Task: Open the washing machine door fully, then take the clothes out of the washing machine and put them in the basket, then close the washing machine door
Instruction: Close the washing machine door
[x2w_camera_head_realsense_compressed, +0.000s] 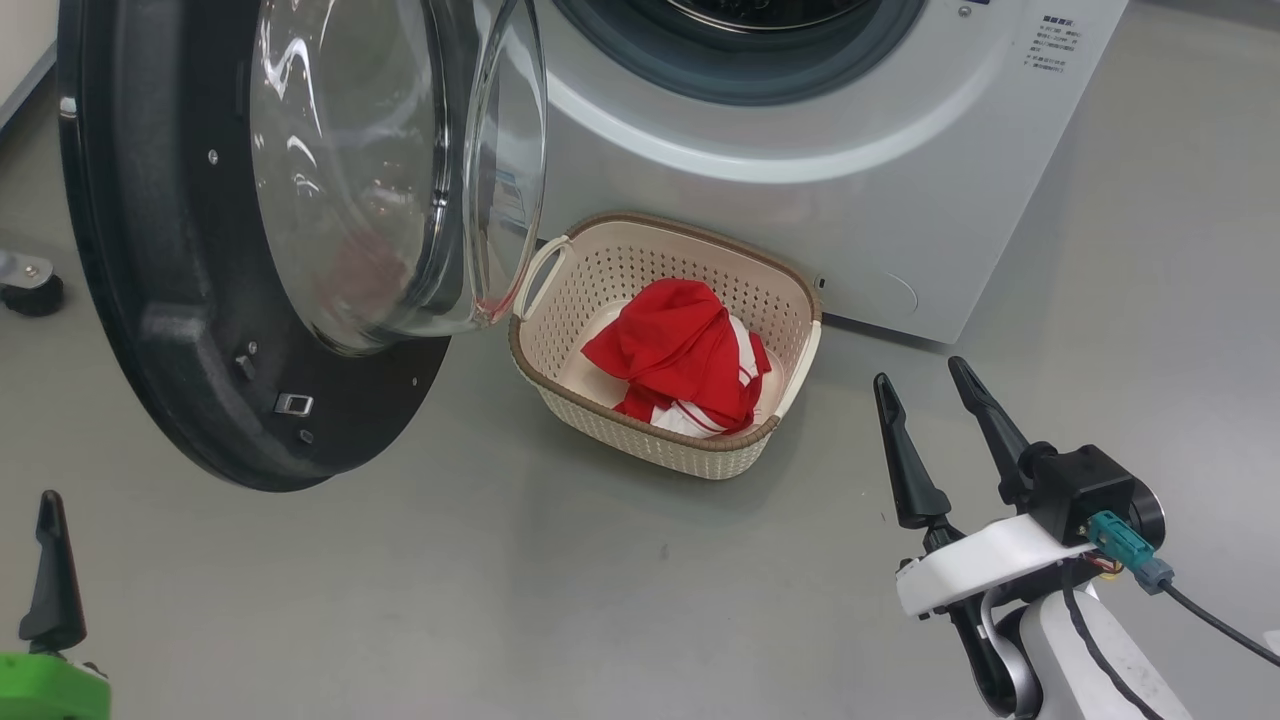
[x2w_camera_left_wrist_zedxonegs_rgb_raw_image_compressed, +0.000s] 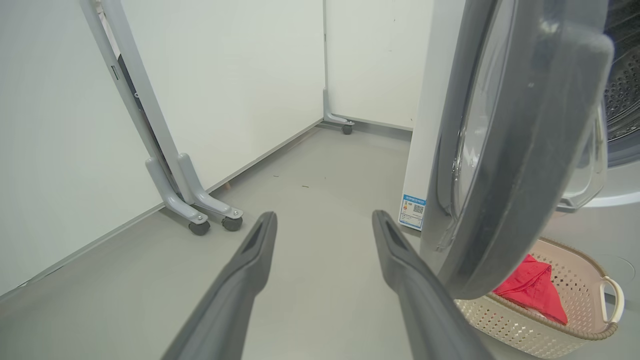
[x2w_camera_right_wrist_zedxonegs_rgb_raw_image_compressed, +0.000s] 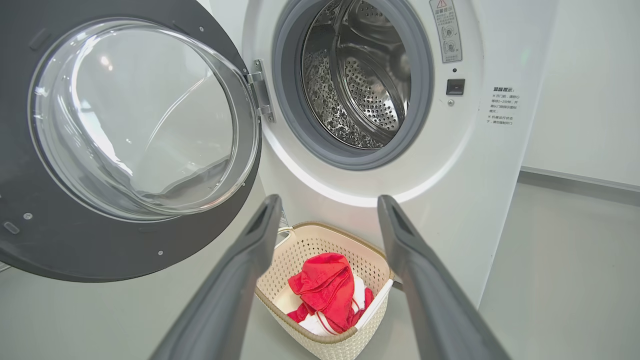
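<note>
The washing machine door (x2w_camera_head_realsense_compressed: 150, 250) stands swung wide open to the left, its glass bowl bulging toward the basket. On the floor before the washing machine (x2w_camera_head_realsense_compressed: 800, 200) sits the cream basket (x2w_camera_head_realsense_compressed: 640, 430), holding the red clothes (x2w_camera_head_realsense_compressed: 685, 350) with white stripes. My right gripper (x2w_camera_head_realsense_compressed: 918, 372) hovers open and holds nothing, just right of the basket; in its wrist view (x2w_camera_right_wrist_zedxonegs_rgb_raw_image_compressed: 330, 197) it looks at the basket (x2w_camera_right_wrist_zedxonegs_rgb_raw_image_compressed: 325, 345), the clothes (x2w_camera_right_wrist_zedxonegs_rgb_raw_image_compressed: 325, 285) and the bare steel drum (x2w_camera_right_wrist_zedxonegs_rgb_raw_image_compressed: 370, 90). My left gripper (x2w_camera_left_wrist_zedxonegs_rgb_raw_image_compressed: 325, 215) is open and holds nothing, beside the door's outer rim (x2w_camera_left_wrist_zedxonegs_rgb_raw_image_compressed: 525, 150).
White wall panels on grey castor feet (x2w_camera_left_wrist_zedxonegs_rgb_raw_image_compressed: 200, 210) stand at the left, and one castor (x2w_camera_head_realsense_compressed: 30, 290) shows behind the door. Open grey floor (x2w_camera_head_realsense_compressed: 600, 580) lies between my grippers. A blue sticker (x2w_camera_left_wrist_zedxonegs_rgb_raw_image_compressed: 413, 210) marks the machine's side.
</note>
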